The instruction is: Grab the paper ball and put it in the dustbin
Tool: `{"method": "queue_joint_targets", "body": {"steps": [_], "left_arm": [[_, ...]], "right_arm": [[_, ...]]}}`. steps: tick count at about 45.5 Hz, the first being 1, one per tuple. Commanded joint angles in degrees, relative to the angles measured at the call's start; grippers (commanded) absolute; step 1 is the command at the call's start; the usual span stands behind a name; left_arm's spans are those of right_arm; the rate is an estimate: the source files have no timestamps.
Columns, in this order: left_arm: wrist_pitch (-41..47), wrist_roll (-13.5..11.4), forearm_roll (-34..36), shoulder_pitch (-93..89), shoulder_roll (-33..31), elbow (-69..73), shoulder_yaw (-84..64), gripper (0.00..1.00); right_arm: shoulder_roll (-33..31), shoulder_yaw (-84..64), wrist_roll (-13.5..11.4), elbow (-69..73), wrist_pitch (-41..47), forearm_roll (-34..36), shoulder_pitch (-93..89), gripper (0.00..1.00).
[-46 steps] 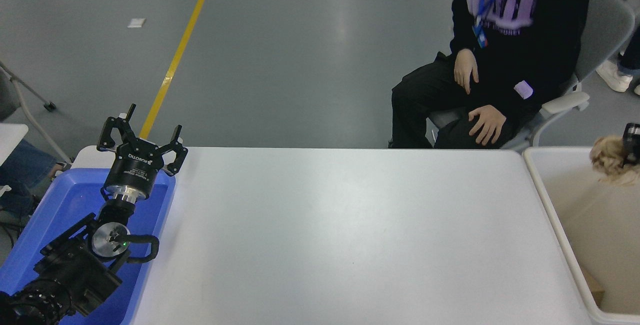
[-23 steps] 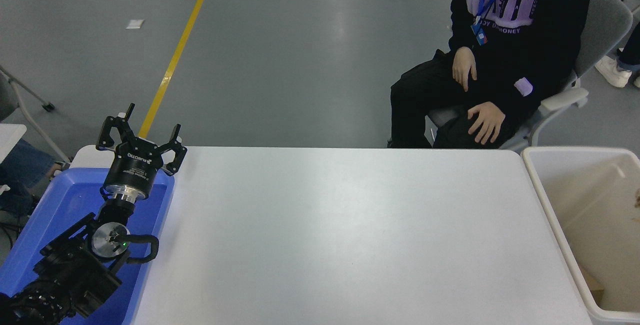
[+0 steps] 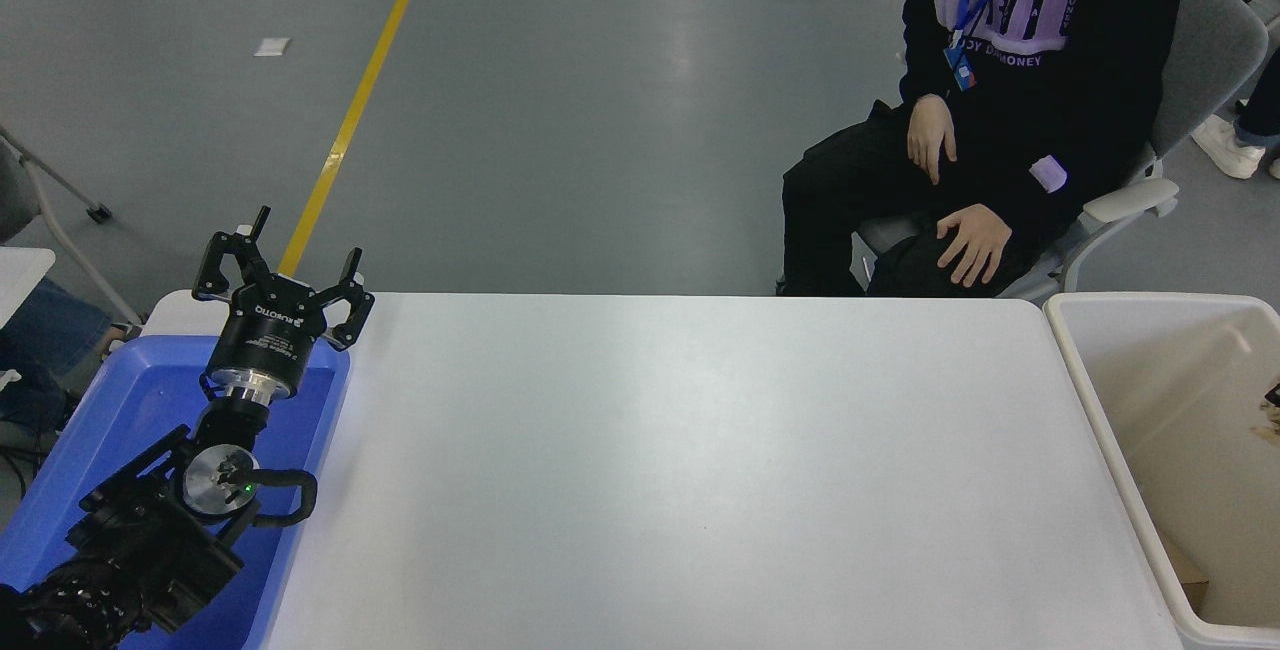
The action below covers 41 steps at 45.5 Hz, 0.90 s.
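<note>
The cream-white dustbin (image 3: 1100, 410) stands at the table's right end. At the picture's right edge, inside the bin, only a small tan scrap (image 3: 1268, 422) shows; it may be part of the paper ball, and the rest is out of view. A small dark piece (image 3: 1273, 394) just above it may be my right gripper, which is otherwise cut off by the edge. My left gripper (image 3: 288, 255) is open and empty, parked over the far end of the blue tray (image 3: 120, 400) at the lower left.
A white table (image 3: 680, 470) spans the middle. A person sits on a grey chair (image 3: 1190, 70) beyond the far right edge, hands (image 3: 970, 245) on their lap. A brown piece (image 3: 1185, 578) lies at the bin's bottom.
The right gripper with the paper ball, seen above the bin's far right a second ago, has moved down and right, almost wholly out of the picture. The left arm has not moved.
</note>
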Motion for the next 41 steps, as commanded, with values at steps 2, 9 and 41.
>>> {"method": "queue_joint_targets", "body": {"steps": [2,9,41], "left_arm": [[0.0,0.0,0.0,0.0,-0.1,0.0,0.0,0.98],[0.0,0.0,0.0,0.0,-0.1,0.0,0.0,0.98],[0.0,0.0,0.0,0.0,0.0,0.0,0.0,0.98]], "right_arm": [[2.1,1.2,0.0,-3.3,-0.6,0.0,-1.8,0.0],[5.8,1.7,-0.1,-9.1,-0.6,0.1,-4.0,0.0],[6.2,3.5,-0.1,-9.9,-3.6,0.1,-6.3,0.68]]}}
